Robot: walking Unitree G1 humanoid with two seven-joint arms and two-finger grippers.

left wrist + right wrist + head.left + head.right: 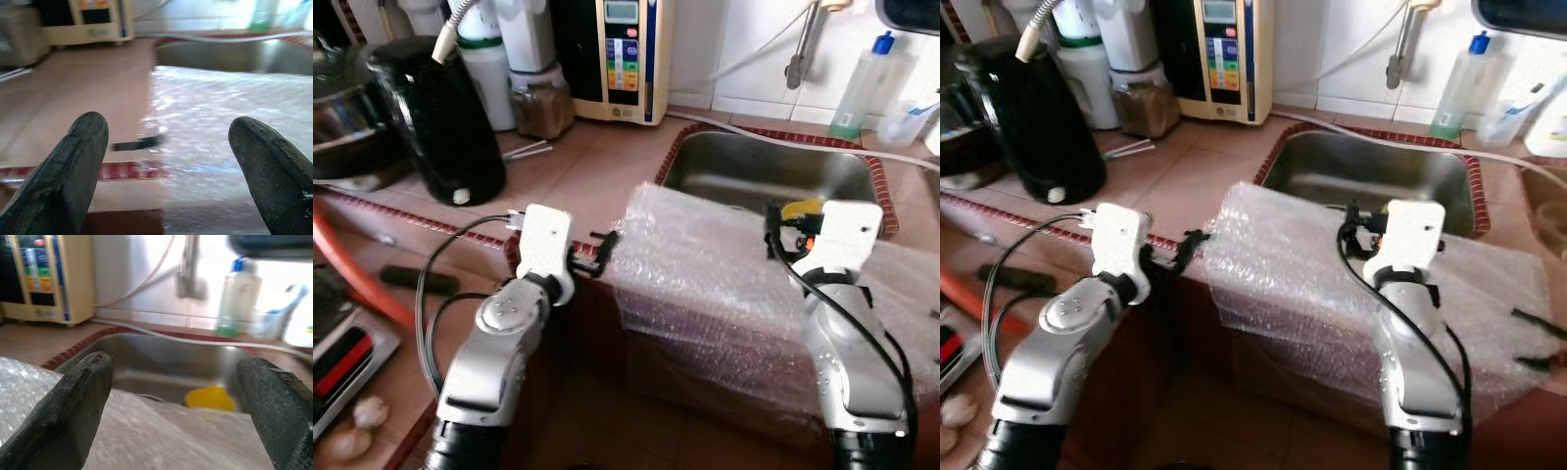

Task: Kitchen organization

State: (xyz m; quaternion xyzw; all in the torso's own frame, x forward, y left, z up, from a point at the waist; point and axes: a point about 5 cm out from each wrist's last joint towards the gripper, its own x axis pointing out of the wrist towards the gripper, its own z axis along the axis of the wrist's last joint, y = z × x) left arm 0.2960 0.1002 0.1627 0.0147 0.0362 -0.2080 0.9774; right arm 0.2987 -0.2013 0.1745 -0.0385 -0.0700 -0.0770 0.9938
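Tiled counter (578, 166) under bubble wrap (705, 264), kettle (435, 117)

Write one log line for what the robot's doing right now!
left end effector: open, at bubble wrap edge | right end effector: open, over wrap, facing sink | wrap: draped over counter front

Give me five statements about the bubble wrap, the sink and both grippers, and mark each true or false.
1. The bubble wrap lies over the counter's front edge. True.
2. The left gripper is shut on the wrap. False: its fingers are open and hold nothing.
3. Something yellow lies in the sink. True.
4. The right gripper is open. True.
5. The black kettle stands inside the sink. False: it stands on the counter, to the robot's left.
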